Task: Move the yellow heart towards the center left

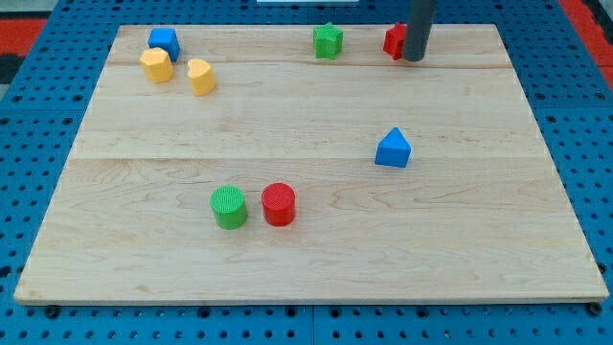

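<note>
Overhead, pale wooden board (316,259) on blue pegboard (29,144), yellow heart (201,77) top left, my tip (413,58) seemingly touching red block (394,40).

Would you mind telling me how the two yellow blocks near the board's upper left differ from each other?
The yellow heart lies to the view's right of the yellow hexagonal block and slightly lower. The heart has a notched top; the hexagonal block has flat sides. The hexagonal block sits right beside the blue cube, while the heart stands apart from it. Both share one yellow and similar size, far from my tip.
</note>
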You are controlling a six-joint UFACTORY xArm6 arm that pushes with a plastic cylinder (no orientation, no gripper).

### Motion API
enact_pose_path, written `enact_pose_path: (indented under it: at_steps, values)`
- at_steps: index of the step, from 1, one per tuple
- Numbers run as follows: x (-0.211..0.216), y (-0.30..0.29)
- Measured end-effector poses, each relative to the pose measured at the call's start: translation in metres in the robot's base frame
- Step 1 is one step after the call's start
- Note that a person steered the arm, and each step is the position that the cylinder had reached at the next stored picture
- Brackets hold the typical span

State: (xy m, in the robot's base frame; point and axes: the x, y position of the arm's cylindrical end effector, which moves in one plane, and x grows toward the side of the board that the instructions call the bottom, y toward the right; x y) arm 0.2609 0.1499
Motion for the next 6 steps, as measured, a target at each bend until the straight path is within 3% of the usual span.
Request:
enact_pose_path:
  at_steps: [6]
  values:
    - [0.052,-0.021]
